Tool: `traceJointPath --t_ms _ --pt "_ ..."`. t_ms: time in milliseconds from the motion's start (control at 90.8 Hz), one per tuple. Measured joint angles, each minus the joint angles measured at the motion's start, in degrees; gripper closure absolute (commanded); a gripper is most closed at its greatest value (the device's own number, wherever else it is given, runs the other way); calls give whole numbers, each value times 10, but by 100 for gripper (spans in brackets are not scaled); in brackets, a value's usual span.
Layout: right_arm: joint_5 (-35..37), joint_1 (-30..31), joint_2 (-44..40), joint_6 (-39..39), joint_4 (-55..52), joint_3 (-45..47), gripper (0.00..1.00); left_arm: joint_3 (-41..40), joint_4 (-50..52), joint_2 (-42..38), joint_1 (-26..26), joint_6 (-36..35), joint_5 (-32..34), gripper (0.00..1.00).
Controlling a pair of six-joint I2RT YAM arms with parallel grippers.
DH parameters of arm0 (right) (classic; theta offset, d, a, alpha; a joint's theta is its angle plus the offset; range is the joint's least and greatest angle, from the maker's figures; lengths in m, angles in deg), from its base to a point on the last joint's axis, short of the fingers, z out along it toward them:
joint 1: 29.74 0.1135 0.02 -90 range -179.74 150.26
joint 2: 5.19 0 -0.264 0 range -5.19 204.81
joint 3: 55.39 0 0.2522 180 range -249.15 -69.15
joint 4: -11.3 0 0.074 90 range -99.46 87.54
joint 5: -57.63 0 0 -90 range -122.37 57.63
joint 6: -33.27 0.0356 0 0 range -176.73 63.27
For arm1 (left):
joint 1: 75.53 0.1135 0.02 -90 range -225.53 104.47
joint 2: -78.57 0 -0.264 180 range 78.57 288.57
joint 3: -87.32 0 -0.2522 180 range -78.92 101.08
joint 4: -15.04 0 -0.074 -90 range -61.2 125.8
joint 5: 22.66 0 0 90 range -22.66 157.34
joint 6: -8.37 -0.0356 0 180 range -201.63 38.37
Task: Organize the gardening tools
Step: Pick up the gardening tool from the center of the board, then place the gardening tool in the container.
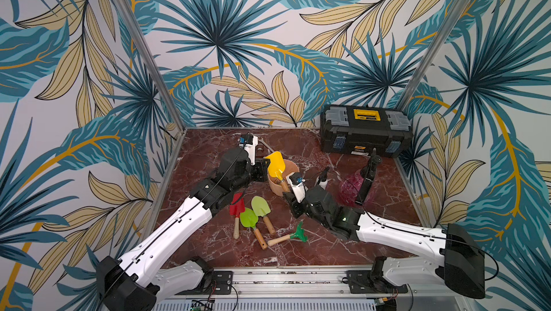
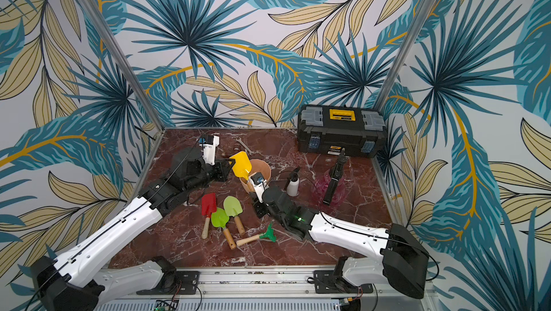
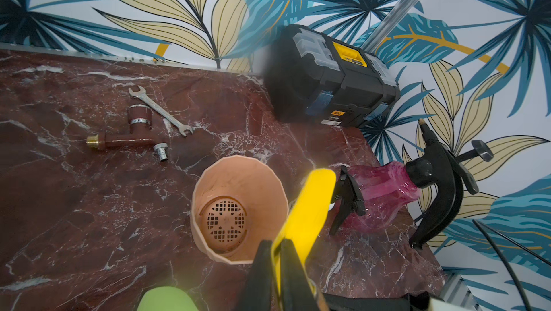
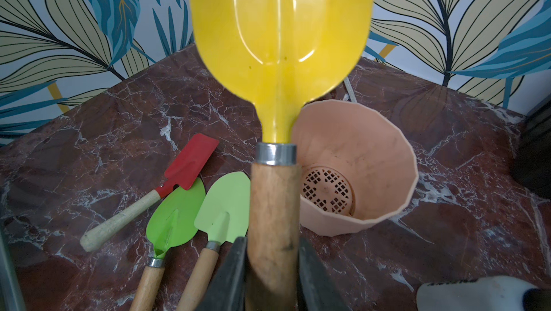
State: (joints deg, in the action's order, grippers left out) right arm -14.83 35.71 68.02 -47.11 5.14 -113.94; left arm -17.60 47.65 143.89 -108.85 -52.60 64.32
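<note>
The yellow spade (image 1: 275, 164) stands upright, blade up, beside the peach pot (image 1: 295, 169). My left gripper (image 3: 277, 244) is shut on the edge of its yellow blade (image 3: 310, 205). My right gripper (image 4: 272, 241) has its jaws either side of the wooden handle (image 4: 274, 205), closed on it. On the marble in front lie the red spade (image 1: 237, 205), two green spades (image 1: 248, 218) (image 1: 260, 205) and the green rake (image 1: 299, 233). The white spray bottle (image 1: 323, 179) and the pink sprayer (image 1: 350, 187) stand to the right of the pot.
A black-and-yellow toolbox (image 1: 365, 132) sits shut at the back right corner. A metal wrench (image 3: 159, 109) and a brown pipe fitting (image 3: 131, 139) lie near the back wall behind my left arm. Aluminium rails edge the marble floor.
</note>
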Motion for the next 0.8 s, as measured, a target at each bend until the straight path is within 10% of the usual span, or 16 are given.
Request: traceJointPath --t_ms 308,804 --pt "20 2 -24 24 -60 -42 19 0 -77 0 0 -72 -6 100" --pt "58 1 -141 93 -193 -85 9 -71 -311 68 -5 -213 -53 100"
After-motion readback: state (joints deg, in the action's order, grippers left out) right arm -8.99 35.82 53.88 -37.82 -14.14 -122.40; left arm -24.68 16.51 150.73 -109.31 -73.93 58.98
